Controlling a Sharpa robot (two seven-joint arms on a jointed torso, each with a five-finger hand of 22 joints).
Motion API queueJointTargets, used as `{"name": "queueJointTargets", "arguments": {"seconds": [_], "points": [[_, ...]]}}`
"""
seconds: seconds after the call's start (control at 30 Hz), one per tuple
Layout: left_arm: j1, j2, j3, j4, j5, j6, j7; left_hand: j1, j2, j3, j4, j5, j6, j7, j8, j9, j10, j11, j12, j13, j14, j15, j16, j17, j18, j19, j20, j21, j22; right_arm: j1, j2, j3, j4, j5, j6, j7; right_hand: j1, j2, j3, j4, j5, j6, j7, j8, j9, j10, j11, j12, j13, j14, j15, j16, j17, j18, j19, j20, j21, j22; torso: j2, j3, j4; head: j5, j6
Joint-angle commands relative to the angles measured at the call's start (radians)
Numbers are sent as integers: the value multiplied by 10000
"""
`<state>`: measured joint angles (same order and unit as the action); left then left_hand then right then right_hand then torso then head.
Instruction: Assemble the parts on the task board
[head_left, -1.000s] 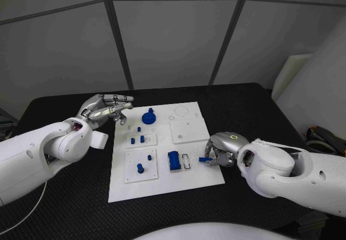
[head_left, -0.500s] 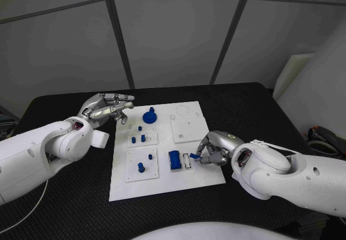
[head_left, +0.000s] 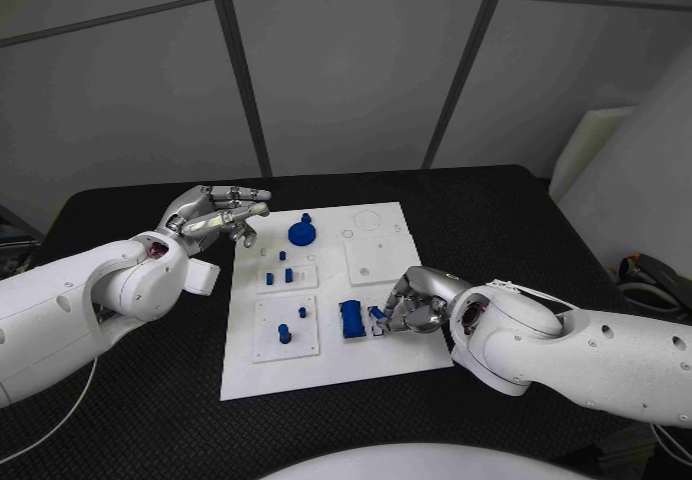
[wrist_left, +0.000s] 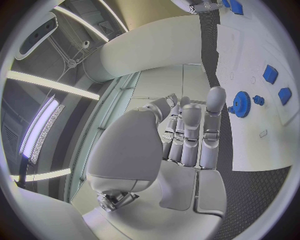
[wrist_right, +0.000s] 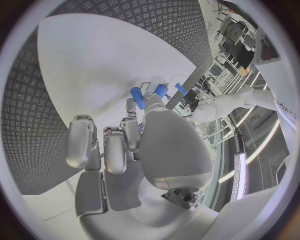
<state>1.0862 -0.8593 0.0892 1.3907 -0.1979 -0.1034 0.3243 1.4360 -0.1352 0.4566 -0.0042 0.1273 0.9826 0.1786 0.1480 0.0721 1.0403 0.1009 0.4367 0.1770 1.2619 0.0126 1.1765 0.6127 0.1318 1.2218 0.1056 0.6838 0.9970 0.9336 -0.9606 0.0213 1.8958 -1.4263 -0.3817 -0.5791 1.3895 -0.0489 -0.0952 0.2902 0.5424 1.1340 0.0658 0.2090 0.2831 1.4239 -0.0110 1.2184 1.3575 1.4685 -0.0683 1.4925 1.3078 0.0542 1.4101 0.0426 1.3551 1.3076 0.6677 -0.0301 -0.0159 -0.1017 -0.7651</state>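
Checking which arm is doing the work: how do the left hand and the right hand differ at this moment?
The right hand is over the white board, pinching a small blue piece; the left hand is beside the board's far left corner, holding nothing. Both are silver, on white arms.

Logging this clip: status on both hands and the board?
Right hand pinches small blue part over task board, beside blue block. Left hand holds nothing, at board's far left corner. Nothing blocking.
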Motion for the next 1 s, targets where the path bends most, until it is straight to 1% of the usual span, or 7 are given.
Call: {"name": "queueJointTargets", "arguments": {"seconds": [0.03,0.13,0.23,0.53,0.73,0.9,1.0], "points": [[17,-13,7,38,27,123,4,-76,30,2,-83,-2,-84,12,-7,-10,-72,-23,37,12,-57,24,49,1,400,-23,45,-63,-17,11,69,2,-48,464,75,-78,-330,-2,-148,9,285,31,6,-34,20,48,14,-83,-372,780,-22,55,1456,47,66,12,19,768,-5,2,-10,10,3],[17,-23,7,49,27,128,-1,-76,30,2,-83,-2,-84,12,-7,-10,-72,-23,37,12,-57,24,49,1,400,-23,45,-63,-17,11,126,2,-86,581,57,-81,-726,34,-291,16,460,56,-3,-26,60,38,9,-148,-427,784,-26,68,1476,45,76,11,28,780,-2,4,-13,15,-6],[17,-27,7,50,27,129,-5,-76,30,2,-83,-2,-84,12,-7,-10,-72,-23,37,12,-57,24,49,1,400,-23,45,-63,-17,11,167,2,-113,643,67,-82,-907,63,-359,20,510,69,-13,-20,85,30,1,-195,-467,787,-32,76,1490,42,85,8,39,793,1,8,-13,28,2],[18,-41,8,59,27,148,-27,-76,30,2,-83,-2,-84,12,-7,-10,-72,-23,37,12,-57,24,49,1,400,-23,45,-63,-17,11,201,2,-184,655,333,-99,-1084,123,-434,8,523,189,-71,60,163,60,-37,-133,-434,785,-56,68,1479,48,74,-6,19,781,6,8,-18,38,-19],[18,-49,8,69,27,159,-43,-76,30,2,-83,-2,-84,12,-7,-10,-72,-23,37,12,-57,24,49,1,400,-23,45,-63,-17,11,240,2,-203,632,382,-102,-1104,134,-446,6,522,225,-90,89,187,63,-51,-122,-426,784,-66,65,1475,49,73,-12,18,781,6,8,-16,32,-34],[19,-55,8,71,27,160,-48,-76,30,2,-83,-2,-84,12,-7,-10,-72,-23,37,12,-57,24,49,1,400,-23,45,-63,-17,11,277,2,-204,532,357,-96,-1244,132,-528,17,402,240,-102,123,233,67,-66,-114,-423,784,-82,67,1479,49,72,-29,16,783,-1,7,-10,39,-40],[19,-61,8,75,27,162,-52,-76,30,2,-83,-2,-84,12,-7,-10,-72,-23,37,12,-57,24,49,1,400,-23,45,-63,-17,11,275,2,-203,447,322,-90,-1513,188,-636,30,256,225,-98,139,272,65,-60,-119,-429,781,-82,56,1465,52,59,-36,-4,770,-4,6,-13,48,-46]]}}
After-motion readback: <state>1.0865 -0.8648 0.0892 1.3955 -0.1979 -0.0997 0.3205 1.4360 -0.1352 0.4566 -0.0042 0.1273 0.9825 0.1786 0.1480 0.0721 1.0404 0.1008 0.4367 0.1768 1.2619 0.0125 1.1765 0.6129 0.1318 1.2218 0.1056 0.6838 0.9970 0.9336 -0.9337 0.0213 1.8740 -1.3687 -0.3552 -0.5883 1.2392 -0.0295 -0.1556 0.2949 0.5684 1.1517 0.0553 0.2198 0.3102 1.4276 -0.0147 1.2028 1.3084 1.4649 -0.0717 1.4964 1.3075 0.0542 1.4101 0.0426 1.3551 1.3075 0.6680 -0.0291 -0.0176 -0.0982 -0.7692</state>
